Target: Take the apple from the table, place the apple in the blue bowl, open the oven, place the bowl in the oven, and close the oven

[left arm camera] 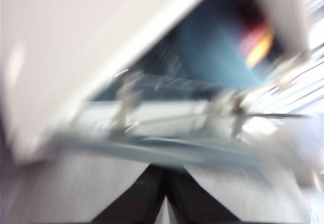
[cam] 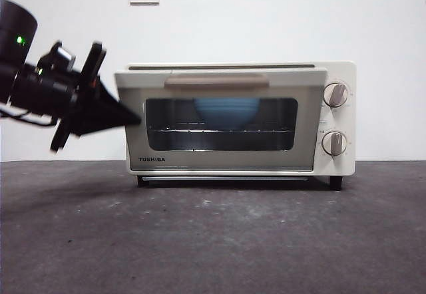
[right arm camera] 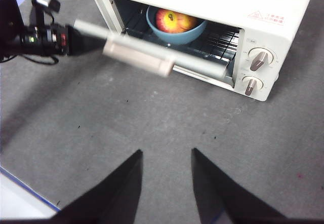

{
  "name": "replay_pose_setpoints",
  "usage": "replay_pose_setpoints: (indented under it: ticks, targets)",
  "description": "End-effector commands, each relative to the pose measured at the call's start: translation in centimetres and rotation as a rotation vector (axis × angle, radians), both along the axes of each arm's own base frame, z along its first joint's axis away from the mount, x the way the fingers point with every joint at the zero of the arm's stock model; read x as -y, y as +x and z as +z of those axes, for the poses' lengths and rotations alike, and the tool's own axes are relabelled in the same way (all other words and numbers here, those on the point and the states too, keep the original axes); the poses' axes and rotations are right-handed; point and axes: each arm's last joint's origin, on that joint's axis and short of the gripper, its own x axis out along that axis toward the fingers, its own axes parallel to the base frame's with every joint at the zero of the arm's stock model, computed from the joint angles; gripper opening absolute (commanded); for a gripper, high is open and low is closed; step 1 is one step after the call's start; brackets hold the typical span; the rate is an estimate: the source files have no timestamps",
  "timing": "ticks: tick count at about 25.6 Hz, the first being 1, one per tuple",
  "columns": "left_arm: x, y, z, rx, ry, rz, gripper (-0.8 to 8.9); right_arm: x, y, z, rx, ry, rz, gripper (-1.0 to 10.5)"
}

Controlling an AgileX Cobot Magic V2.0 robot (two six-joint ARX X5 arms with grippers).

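The oven (cam: 241, 118) stands on the table (cam: 213, 234) with its door part-raised. The front view shows only the blue bowl (cam: 227, 110) through the glass; the right wrist view, from above, shows the apple (right arm camera: 174, 21) inside that bowl on the rack. The left gripper (cam: 120, 116) touches the door's left edge, its jaws pressed together in a blurred wrist view. The right gripper (right arm camera: 167, 155) hangs spread over bare table, well apart from the oven.

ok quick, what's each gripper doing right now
Left gripper: at the oven door, jaws together.
Right gripper: open, empty.
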Motion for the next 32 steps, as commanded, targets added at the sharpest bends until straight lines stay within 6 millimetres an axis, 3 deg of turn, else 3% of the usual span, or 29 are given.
replay_pose_setpoints:
  ticks: [1, 7, 12, 24, 28, 31, 32]
  targets:
    - [-0.1, 1.1, 1.2, 0.022, -0.030, 0.031, 0.06, 0.0, -0.1, 0.4, 0.009, 0.002, 0.004, 1.5]
    - [-0.1, 1.4, 2.5, 0.023, -0.043, 0.035, 0.07, -0.3, 0.4, -0.4, -0.001, -0.007, 0.006, 1.5]
    - [-0.3, 0.1, 3.6, 0.002, 0.031, 0.016, 0.07, -0.9, 1.3, -2.7, 0.025, 0.010, 0.012, 1.5]
    - [-0.9, -7.6, 10.3, 0.066, 0.323, 0.109, 0.07, -2.7, 4.1, -11.6, 0.146, 0.095, 0.024, 1.5]
    - [-1.0, -10.3, 12.4, 0.107, 0.344, 0.130, 0.07, -3.1, 4.6, -13.2, 0.160, 0.129, 0.029, 1.3]
    - [-1.1, -12.1, 13.5, 0.129, 0.352, 0.147, 0.07, -3.2, 4.7, -13.3, 0.186, 0.145, 0.029, -0.1]
    - [-1.1, -12.6, 13.8, 0.134, 0.353, 0.148, 0.07, -3.2, 4.8, -13.2, 0.198, 0.150, 0.030, 0.1]
